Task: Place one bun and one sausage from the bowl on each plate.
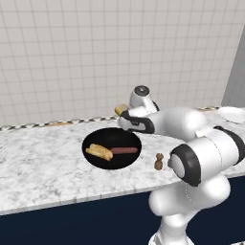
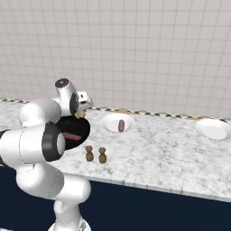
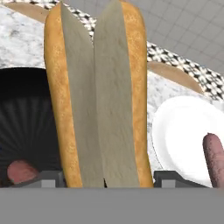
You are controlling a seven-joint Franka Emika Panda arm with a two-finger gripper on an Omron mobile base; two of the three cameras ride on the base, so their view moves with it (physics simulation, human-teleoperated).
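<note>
My gripper [image 3: 107, 180] is shut on a golden-tan split bun [image 3: 98, 96], held in the air above the counter between the bowl and the nearer plate. From the base views the bun [image 1: 120, 110] [image 2: 80, 113] peeks out at the hand [image 1: 129, 114] [image 2: 79, 107]. The black bowl [image 1: 111, 161] [image 2: 80, 128] [image 3: 22, 113] holds a second bun [image 1: 99, 151] and a reddish sausage [image 1: 124, 150] [image 2: 70, 135] [image 3: 19, 171]. The nearer white plate [image 2: 110, 122] [image 3: 183, 131] carries a sausage [image 2: 121, 125] [image 3: 214, 155]. The farther plate [image 2: 213, 128] [image 1: 232, 114] is bare.
Two small brown shakers [image 2: 90, 154] [image 2: 103, 155] stand on the marble counter [image 2: 162, 149] near its front edge, right of the bowl; one of them [image 1: 158, 161] shows beside my arm. A tiled wall [image 2: 144, 49] backs the counter.
</note>
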